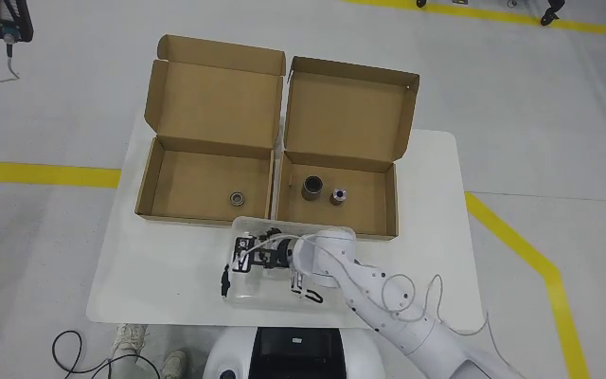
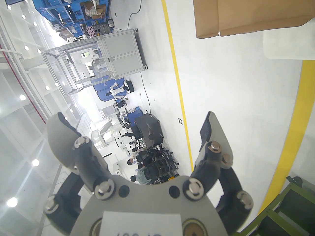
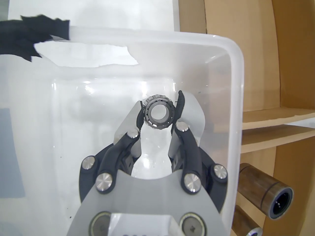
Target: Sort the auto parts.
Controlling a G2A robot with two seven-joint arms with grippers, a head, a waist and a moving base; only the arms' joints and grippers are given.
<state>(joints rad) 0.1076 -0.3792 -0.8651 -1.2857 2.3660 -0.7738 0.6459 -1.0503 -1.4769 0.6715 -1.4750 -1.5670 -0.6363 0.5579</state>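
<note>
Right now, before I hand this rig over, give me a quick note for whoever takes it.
Right gripper: jaws shut on a roller bearing, inside the clear bin.
Left gripper: jaws open, empty.
Done: ring bearing in the left box; dark sleeve and small coupling in the right box.
To do: box the held bearing, probably with the ring bearing.
</note>
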